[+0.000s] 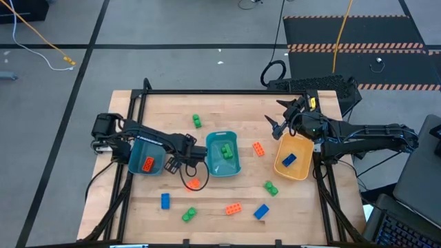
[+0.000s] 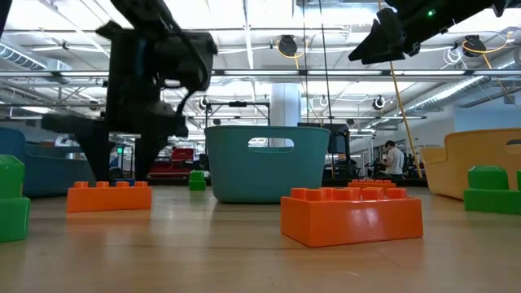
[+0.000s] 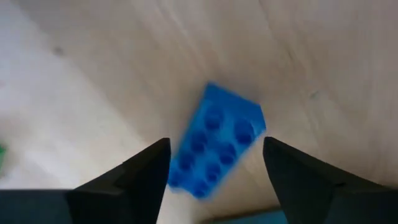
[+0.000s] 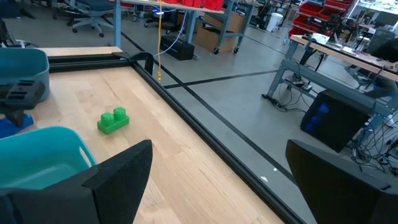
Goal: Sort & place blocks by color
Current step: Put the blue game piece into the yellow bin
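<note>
My left gripper [image 1: 180,164] is open, pointing down between the two teal bins. In the left wrist view [image 3: 214,162] its fingers stand on either side of a blue brick [image 3: 217,140] lying studs up on the wood. The brick also shows under it in the right wrist view [image 4: 9,124]. An orange brick [image 1: 195,182] lies just near of it. The left bin [image 1: 135,160] holds an orange brick [image 1: 147,164], and the middle bin [image 1: 234,160] holds a green one [image 1: 225,150]. My right gripper [image 1: 278,122] is open and empty, raised at the far side of the yellow-tan bowl [image 1: 301,171], which holds a blue brick [image 1: 289,160].
Loose bricks lie on the table: green [image 1: 196,121], orange [image 1: 258,149], green [image 1: 270,187], orange [image 1: 233,209], blue [image 1: 261,212], green [image 1: 189,215], blue [image 1: 165,200], orange, blue. A black frame [image 1: 227,91] borders the table. A cable loop lies around the orange brick near my left gripper.
</note>
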### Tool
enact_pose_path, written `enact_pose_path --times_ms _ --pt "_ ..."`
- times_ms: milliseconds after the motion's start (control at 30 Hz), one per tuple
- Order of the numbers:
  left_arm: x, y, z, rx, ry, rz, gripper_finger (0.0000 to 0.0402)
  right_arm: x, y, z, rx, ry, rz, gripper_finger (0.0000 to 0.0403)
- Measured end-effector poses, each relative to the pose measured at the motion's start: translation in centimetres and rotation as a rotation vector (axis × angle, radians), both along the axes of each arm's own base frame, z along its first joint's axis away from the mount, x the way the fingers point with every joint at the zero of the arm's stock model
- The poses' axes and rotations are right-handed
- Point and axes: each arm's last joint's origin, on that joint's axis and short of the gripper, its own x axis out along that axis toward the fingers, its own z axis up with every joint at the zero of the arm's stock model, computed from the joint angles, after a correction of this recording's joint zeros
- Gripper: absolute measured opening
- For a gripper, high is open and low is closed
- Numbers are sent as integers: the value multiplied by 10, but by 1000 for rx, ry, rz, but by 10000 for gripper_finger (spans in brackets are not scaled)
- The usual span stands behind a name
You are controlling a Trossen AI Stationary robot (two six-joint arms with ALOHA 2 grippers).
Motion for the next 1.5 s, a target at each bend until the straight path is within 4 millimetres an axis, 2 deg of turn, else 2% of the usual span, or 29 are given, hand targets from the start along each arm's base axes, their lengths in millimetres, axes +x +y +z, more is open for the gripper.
enact_pose_path --times_ms 167,333,467,600,733,800,933,1133,1267,1367,1500 --pt "3 1 -6 45 -2 -10 213 0 0 0 0 3 0 361" --pt "4 3 -3 103 -9 -22 132 0 0 0 0 3 0 361" --pt "11 5 13 183 -27 -9 127 0 0 0 0 0 0 361" --pt "31 7 50 272 -124 30 127 0 0 0 -1 1 -1 361" --pt "54 10 106 269 -364 88 127 0 0 0 -1 1 0 361" --pt "65 13 134 192 -553 137 127 0 0 1 -3 -6 0 361" --pt "79 26 164 -98 -838 216 127 2 1 4 9 -52 44 361" --pt "93 46 178 -150 -1058 276 127 14 7 11 29 -173 314 361" --pt "102 50 181 -158 -1155 285 127 23 8 -1 -17 -253 375 361" --pt "110 50 180 -169 -1198 292 134 27 8 -13 -77 -298 385 361" --pt "117 53 166 -169 -1165 312 138 32 10 -14 -126 -386 478 361"
